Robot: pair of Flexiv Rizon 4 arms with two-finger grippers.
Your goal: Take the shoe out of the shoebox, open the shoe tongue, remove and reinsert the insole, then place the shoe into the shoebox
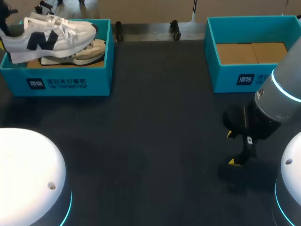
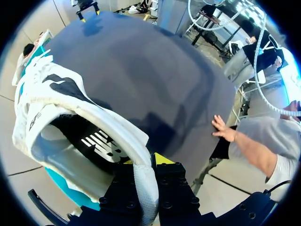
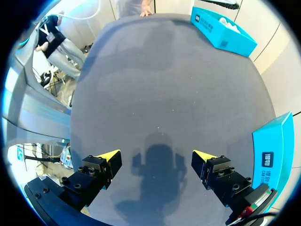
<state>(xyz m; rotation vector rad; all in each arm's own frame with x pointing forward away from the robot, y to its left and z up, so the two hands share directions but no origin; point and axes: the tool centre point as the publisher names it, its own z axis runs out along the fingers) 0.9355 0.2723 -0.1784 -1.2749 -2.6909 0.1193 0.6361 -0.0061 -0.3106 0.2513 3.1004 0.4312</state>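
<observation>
- Head view: the white shoe (image 1: 56, 35) with a dark side logo hung just above the left shoebox (image 1: 66, 82), clear of its rim, sole down and toe pointing towards the box's right wall.
- In the left wrist view the shoe (image 2: 70, 94) showed its open mouth, with the dark insole (image 2: 101, 146) lying inside.
- The left gripper (image 2: 149, 162) was clamped on the shoe's heel collar, one finger inside the collar and one outside it, over the teal left shoebox (image 2: 66, 186).
- A second, cream shoe (image 1: 91, 51) lay inside the left shoebox, under the lifted one.
- The right shoebox (image 1: 235, 77), with a bare cardboard floor, stood well apart from the left shoebox across the dark table (image 1: 150, 141).
- The right gripper (image 1: 237, 148) hung low over the table, far from the left shoebox and just in front of the right one.
- In the right wrist view the right gripper (image 3: 155, 155) had its fingers spread wide with nothing between them.
- A person's hand (image 2: 222, 129) rested on the table's edge, on the side away from the left shoebox.
</observation>
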